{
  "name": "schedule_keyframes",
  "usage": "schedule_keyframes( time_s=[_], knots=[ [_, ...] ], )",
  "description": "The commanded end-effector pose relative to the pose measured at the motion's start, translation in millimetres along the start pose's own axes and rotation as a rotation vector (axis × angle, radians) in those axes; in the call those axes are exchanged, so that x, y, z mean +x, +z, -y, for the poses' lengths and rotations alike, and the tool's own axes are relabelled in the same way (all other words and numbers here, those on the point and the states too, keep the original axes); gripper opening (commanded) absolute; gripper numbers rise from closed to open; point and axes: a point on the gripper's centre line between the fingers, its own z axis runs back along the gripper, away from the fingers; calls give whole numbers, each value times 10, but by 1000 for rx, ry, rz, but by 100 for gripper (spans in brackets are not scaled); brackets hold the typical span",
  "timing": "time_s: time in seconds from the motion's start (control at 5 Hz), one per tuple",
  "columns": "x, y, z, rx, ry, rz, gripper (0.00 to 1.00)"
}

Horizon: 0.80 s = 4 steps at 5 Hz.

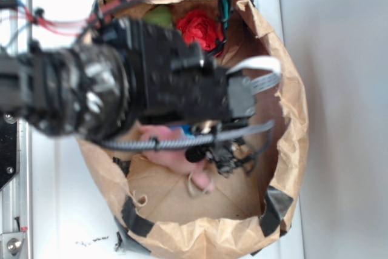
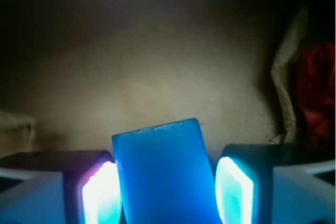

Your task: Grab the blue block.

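From my screen I see the black arm (image 1: 121, 83) reaching from 9 o'clock into a brown paper bag (image 1: 291, 107) that stands open on the white surface (image 1: 60, 210). In the wrist view the blue block (image 2: 163, 177) sits right between the two jaws, at 6 o'clock in that picture. The jaws are a little apart, one on each side of the block, and I see no clear gap on either side, so they seem to hold it. In the outside view only a tiny bit of blue shows under the arm. A pink plush toy (image 1: 176, 153) lies just beside it. A red flower (image 1: 200, 28) sits at 12 o'clock in the bag, with something green (image 1: 159, 16) next to it.
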Motion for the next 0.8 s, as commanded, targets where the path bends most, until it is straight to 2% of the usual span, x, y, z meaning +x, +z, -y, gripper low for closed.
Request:
schedule_keyframes(
  time_s=[0.0, 0.2, 0.4, 0.6],
  knots=[
    [560, 795, -74, -150, 101, 32, 0],
    [524, 1015, 14, -197, 78, 13, 0],
    [434, 1155, 111, -206, 46, 11, 0],
    [220, 1283, 244, -157, -17, 77, 0]
  ],
)
